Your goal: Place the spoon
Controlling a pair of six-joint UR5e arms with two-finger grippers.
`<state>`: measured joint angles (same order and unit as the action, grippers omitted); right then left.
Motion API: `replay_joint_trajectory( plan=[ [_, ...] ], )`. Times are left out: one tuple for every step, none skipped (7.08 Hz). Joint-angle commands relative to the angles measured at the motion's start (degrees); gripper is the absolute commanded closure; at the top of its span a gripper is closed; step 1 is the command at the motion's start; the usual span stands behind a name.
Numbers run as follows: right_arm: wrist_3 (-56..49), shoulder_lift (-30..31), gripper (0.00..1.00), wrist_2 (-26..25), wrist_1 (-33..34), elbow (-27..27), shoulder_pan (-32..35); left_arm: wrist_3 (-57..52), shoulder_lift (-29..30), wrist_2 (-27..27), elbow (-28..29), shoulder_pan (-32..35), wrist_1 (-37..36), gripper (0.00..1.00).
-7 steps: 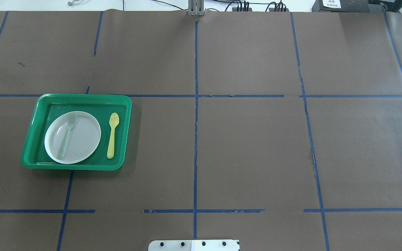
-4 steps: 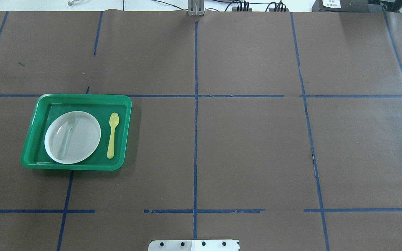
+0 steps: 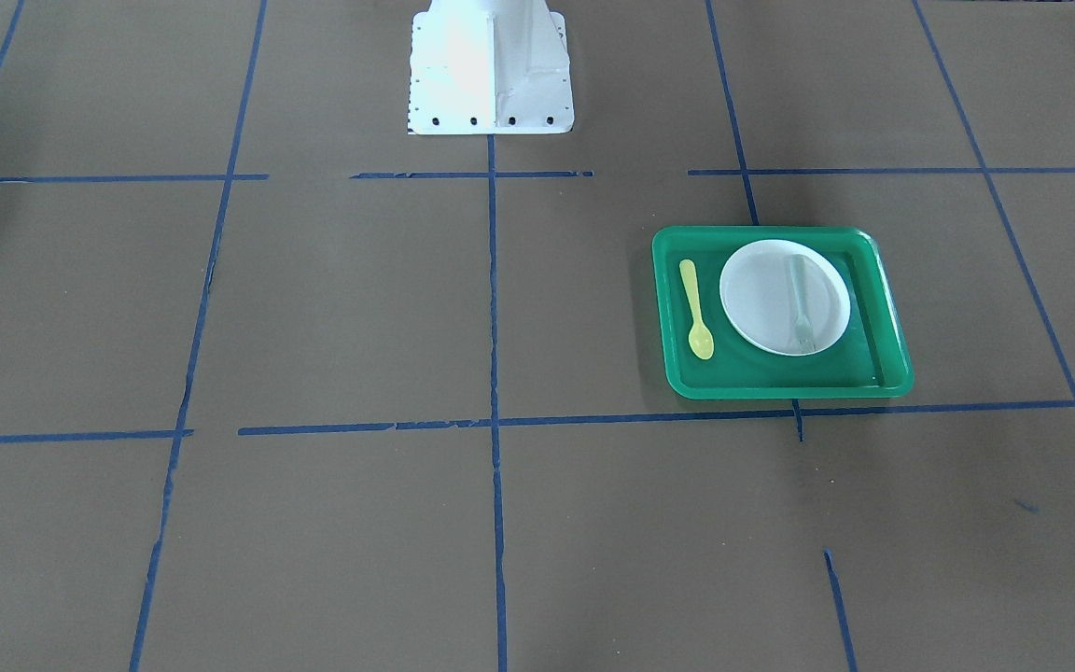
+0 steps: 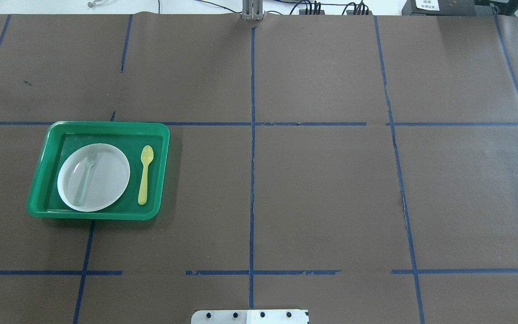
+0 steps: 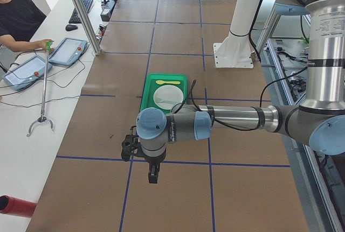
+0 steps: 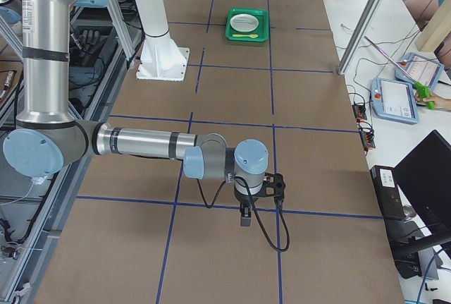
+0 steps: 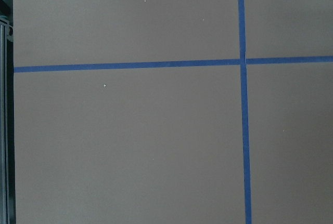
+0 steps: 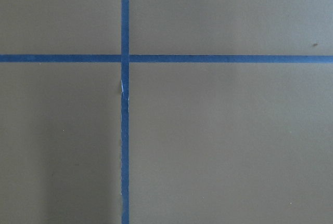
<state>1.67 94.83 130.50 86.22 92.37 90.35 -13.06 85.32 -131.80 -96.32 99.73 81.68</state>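
**Spoon flat in the tray's right lane, both arms well off**

The left fingers [image 5: 152,177] hang over bare surface [image 4: 331,189] beyond the left end, well apart from everything. They show only from the side, so I cannot tell whether they are released or clenched.

Next comes the green tray [image 4: 39,173]. It holds the white plate [image 4: 110,173], and the pale fork [image 4: 86,175] lies on the plate.

The spoon [image 4: 145,177] lies flat on the tray floor, between the plate and the tray's right wall. Its bowl points far and its handle near, and it seems to touch neither plate nor wall.

If the spoon is yet to be lifted, the left arm looks the closer one. A straight-down approach would suit, pinching across the narrow handle near its middle. The flat handle offers little to catch, so the fingers must reach the floor.

The lane is tight, with the plate rim on one side and the raised wall on the other, so a narrow opening is safer.

Right of the tray the surface lies broad and open. The right fingers [image 6: 244,218] hang beyond the right end, and I cannot tell their state either.
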Motion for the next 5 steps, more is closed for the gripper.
replay_joint_trajectory(
  plan=[
    [0.0,0.0,0.0,0.02,0.0,-0.09,0.0,-0.04,-0.77,0.14,0.43,0.29,0.06,0.0],
    [0.0,0.0,0.0,-0.07,0.0,-0.09,0.0,-0.39,-3.38,0.14,-0.35,0.38,0.58,0.0],
    [0.0,0.0,0.0,0.02,0.0,-0.09,0.0,-0.22,-4.19,0.14,-0.62,0.38,2.76,0.0],
    [0.0,0.0,0.0,0.02,0.0,0.0,0.0,0.13,-4.29,0.49,-0.45,0.38,3.13,0.0],
    [0.0,0.0,0.0,0.02,0.0,-0.09,0.0,0.22,-4.29,1.97,-0.45,0.47,3.13,0.0]
  ],
)
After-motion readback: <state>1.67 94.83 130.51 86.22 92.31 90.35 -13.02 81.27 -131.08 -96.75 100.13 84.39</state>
